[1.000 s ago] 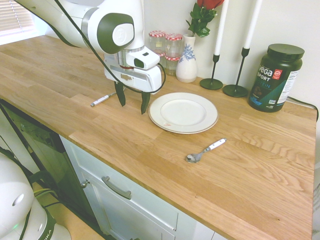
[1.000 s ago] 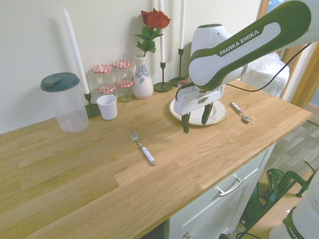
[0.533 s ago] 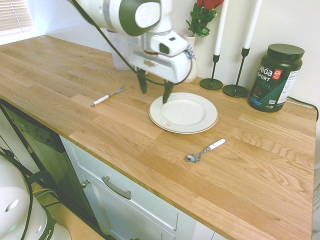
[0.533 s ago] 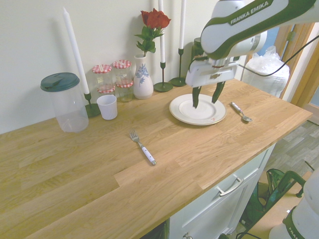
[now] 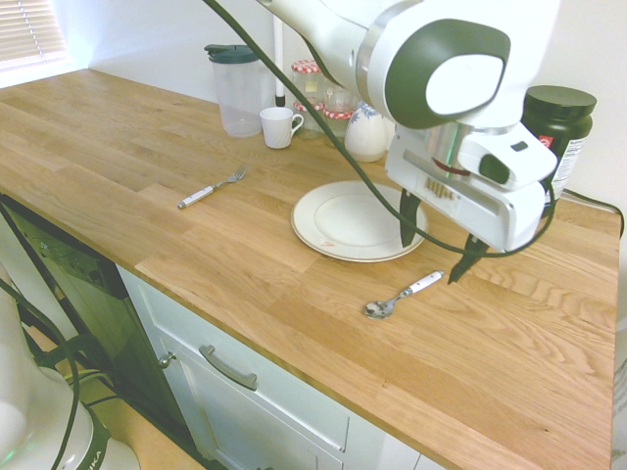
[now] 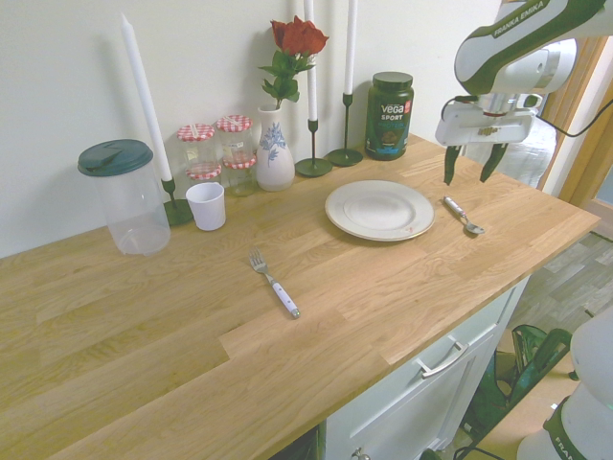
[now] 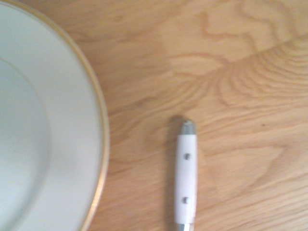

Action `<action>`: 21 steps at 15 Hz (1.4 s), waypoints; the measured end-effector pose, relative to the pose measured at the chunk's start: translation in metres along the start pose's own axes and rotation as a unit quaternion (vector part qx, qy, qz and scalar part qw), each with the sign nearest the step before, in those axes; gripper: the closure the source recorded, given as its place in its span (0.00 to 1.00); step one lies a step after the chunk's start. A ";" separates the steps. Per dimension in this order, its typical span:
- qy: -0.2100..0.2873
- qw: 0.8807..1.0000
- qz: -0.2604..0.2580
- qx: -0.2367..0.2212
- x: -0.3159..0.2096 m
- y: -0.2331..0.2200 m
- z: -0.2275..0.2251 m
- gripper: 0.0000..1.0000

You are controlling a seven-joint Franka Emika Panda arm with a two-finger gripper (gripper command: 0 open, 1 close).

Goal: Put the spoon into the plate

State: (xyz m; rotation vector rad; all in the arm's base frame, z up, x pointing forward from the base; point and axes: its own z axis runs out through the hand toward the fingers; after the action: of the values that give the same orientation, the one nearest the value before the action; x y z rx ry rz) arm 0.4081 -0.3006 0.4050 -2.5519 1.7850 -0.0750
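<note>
- Leftmost in the first exterior view, a fork (image 5: pixel 211 188) lies on the wooden counter (image 5: pixel 118 157), well apart from anything the task concerns; it is not the target.
- Next comes the plate (image 5: pixel 359 220), empty, resting flat on the counter in front of the vase (image 5: pixel 366 132).
- Just right of the plate, and nearer the counter's front edge, lies the spoon (image 5: pixel 402 295), flat on the wood and not touching the plate. Its metal bowl points toward the front edge and its white handle runs back and to the right, so its long axis sits at a slant to the plate's rim.
- Above the handle end hangs the gripper (image 5: pixel 437 247), raised clear of the counter, its jaws spread wide and holding nothing.
- Seen from the wrist camera, the white handle (image 7: pixel 186 177) lies close beside the plate's rim, which suggests the jaws are nearly over it.
- Judging from this, the coming move is a straight descent onto the handle, with the jaws turned to close across the spoon's narrow width, not along it.
</note>
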 end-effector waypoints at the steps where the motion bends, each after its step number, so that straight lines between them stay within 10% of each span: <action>1: 0.003 1.000 -0.011 0.000 0.004 0.004 0.007 0.00; 7: 0.009 0.999 -0.039 0.005 -0.010 -0.009 0.050 0.00; 8: 0.008 0.999 -0.041 0.006 -0.013 -0.013 0.055 1.00; 21: 0.004 0.999 -0.048 0.010 -0.005 -0.058 0.072 1.00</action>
State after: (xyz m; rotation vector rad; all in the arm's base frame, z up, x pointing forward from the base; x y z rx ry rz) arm 0.4644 -0.2764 0.3355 -2.6273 1.6539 -0.1056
